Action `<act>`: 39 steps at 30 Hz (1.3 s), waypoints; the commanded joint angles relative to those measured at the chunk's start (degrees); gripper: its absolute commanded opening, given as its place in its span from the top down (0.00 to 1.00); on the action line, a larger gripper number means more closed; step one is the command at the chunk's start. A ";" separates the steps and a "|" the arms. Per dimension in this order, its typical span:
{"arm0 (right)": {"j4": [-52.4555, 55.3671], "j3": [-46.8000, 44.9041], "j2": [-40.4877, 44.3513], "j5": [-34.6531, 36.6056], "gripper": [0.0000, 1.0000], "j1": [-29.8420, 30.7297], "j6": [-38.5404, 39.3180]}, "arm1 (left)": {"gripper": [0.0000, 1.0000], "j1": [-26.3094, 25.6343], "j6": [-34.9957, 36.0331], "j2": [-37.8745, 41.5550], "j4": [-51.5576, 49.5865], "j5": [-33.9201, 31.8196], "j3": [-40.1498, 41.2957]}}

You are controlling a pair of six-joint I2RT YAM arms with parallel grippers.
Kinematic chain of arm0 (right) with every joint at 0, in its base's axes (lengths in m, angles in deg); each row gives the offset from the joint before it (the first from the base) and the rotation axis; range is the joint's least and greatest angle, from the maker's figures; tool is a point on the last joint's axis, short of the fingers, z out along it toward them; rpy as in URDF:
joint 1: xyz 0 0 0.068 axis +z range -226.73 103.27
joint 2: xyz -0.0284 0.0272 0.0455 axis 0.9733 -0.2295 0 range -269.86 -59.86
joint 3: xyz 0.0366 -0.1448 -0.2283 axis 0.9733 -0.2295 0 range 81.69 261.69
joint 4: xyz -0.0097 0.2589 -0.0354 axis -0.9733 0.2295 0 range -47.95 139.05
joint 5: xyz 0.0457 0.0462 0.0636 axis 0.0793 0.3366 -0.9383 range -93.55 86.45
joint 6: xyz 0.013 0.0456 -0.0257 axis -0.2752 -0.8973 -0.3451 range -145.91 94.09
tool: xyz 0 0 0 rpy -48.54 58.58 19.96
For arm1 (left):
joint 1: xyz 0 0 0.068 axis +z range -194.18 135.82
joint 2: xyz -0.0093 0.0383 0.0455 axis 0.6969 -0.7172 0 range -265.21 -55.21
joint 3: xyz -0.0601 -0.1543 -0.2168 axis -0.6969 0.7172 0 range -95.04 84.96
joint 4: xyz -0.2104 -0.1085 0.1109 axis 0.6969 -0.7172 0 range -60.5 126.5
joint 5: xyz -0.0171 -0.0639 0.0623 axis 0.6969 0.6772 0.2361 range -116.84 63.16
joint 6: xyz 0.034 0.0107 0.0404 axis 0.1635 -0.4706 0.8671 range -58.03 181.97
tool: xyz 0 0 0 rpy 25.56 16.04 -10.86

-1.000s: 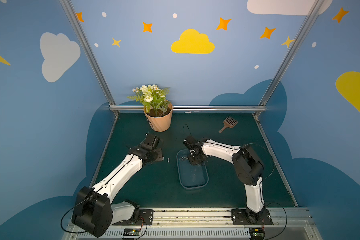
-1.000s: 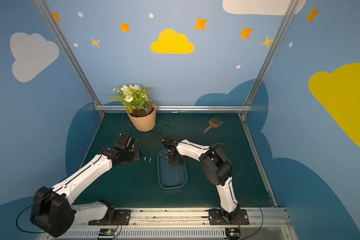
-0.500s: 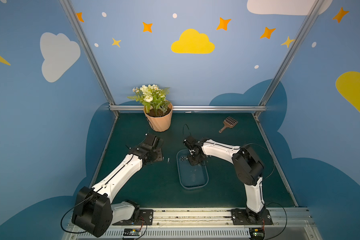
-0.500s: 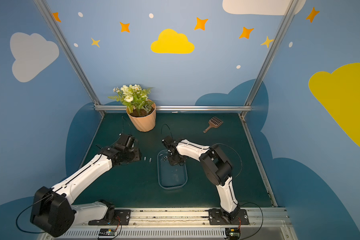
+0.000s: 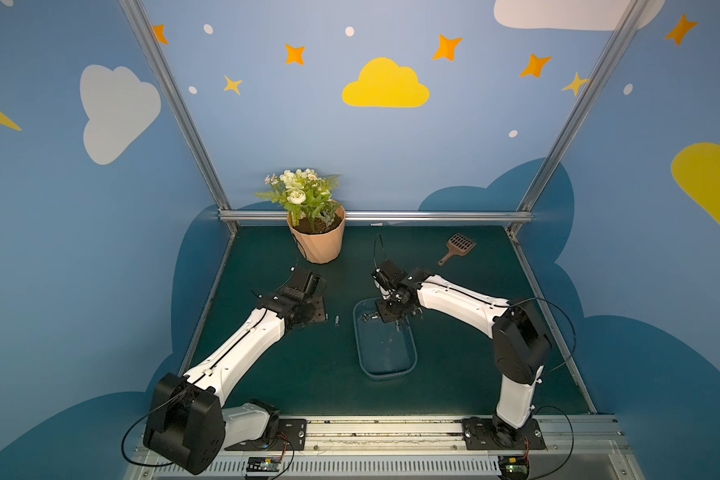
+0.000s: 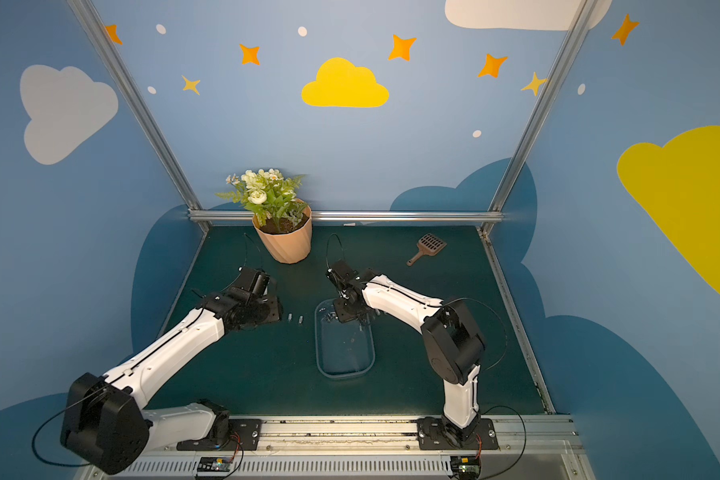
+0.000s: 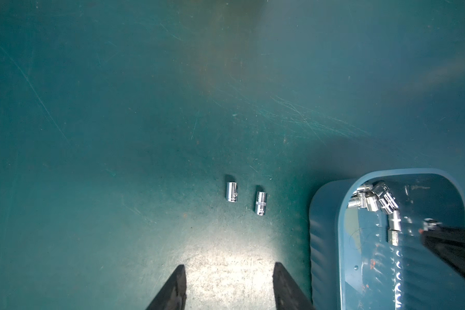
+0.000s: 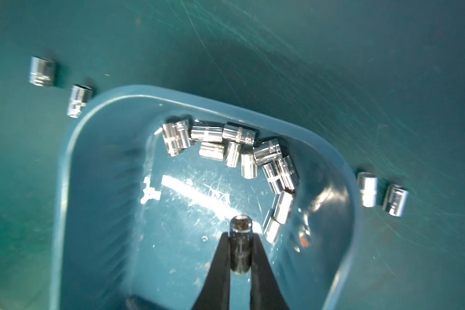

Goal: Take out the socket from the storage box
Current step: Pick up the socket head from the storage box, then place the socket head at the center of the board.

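Over the far end of the shallow translucent bluish plastic storage box [image 5: 385, 375], right gripper [image 8: 240, 237] sits down inside the walls. Its black fingers are clamped on a small chrome socket [image 8: 241, 224], hex opening showing at the tip end. Can't tell if it's clear of the box floor.

Around it:
- A pile of loose chrome sockets [image 8: 226, 145] is packed against the far wall. A string of them runs along one side wall, the nearest just beside the held one, apart from it.
- Outside the box on the dark green mat [image 5: 308, 374], one pair of sockets [image 7: 231, 192] lies on the robot's left.
- A second pair of sockets [image 8: 368, 189] lies just beside the opposite wall.
- The peach ribbed flowerpot [image 5: 316, 245] and brown slotted scoop [image 5: 458, 247] are at the back, well apart.

Right arm: elbow raised, forearm reaching in toward the box's far end, wrist pitched down.

Left arm: stretched forward and low, wrist down over the mat. Left gripper [image 7: 228, 269] has its fingers spread with nothing between them, near the left pair and beside the box wall.
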State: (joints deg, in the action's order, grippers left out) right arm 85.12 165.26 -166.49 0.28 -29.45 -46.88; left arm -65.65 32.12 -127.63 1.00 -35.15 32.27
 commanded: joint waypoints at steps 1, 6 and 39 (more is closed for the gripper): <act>1.32 0.72 3.07 0.07 0.90 -1.29 0.94 | 0.47 0.19 0.31 0.68 -0.09 0.67 0.83; 2.97 0.14 5.73 1.41 0.90 -4.48 2.50 | 0.47 0.24 0.34 0.69 -0.09 0.71 0.80; -5.28 -11.67 -0.80 -1.46 0.90 -20.92 6.38 | 0.46 0.19 0.08 1.00 0.00 2.16 0.51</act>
State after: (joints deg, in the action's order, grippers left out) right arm 81.23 153.63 -166.21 -0.20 -50.15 -40.21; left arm -65.65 32.12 -127.63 1.02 -33.65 32.27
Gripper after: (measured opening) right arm 0.109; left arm 0.535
